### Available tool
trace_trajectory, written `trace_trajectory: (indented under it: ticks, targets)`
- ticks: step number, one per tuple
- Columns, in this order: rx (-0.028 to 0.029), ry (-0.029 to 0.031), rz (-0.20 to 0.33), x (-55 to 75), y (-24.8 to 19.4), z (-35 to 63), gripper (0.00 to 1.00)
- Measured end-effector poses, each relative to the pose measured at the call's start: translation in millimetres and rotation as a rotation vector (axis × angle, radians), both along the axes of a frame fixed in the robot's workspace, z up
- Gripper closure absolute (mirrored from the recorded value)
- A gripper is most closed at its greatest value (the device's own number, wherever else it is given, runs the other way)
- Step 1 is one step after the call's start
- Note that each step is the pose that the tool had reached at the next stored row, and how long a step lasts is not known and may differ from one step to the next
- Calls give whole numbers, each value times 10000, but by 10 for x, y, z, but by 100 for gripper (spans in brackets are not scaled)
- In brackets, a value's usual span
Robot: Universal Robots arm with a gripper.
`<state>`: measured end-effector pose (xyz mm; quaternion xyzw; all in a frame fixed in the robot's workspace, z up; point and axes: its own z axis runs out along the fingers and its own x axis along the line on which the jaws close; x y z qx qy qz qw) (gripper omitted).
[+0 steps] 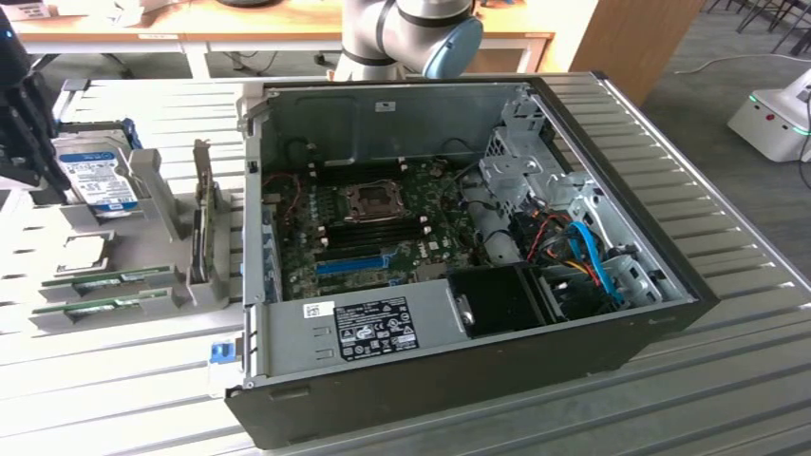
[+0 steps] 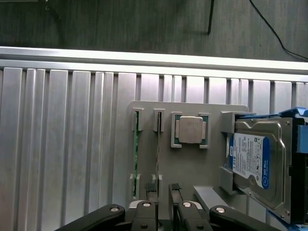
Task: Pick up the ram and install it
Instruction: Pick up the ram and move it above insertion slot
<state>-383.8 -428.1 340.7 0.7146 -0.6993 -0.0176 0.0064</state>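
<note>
Now | pincer (image 2: 162,187) released, empty, above grey holder (image 2: 192,168) | ram (image 2: 136,154) on edge in its slot, untouched

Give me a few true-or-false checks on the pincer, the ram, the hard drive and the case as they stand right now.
1. The pincer is open and empty. True.
2. The ram is seated on the motherboard. False: it stands on edge in the grey holder, outside the case.
3. The hard drive with the blue label sits in that same holder. True.
4. The computer case is closed. False: its side is off and the motherboard is exposed.
5. The pincer hangs over the case. False: it is above the holder, close to the ram.
</note>
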Motion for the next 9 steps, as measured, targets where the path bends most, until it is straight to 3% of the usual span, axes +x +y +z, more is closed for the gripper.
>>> trace_trajectory:
  ticks: [9]
  targets:
    - [0,0,0,0,0,-163,76]
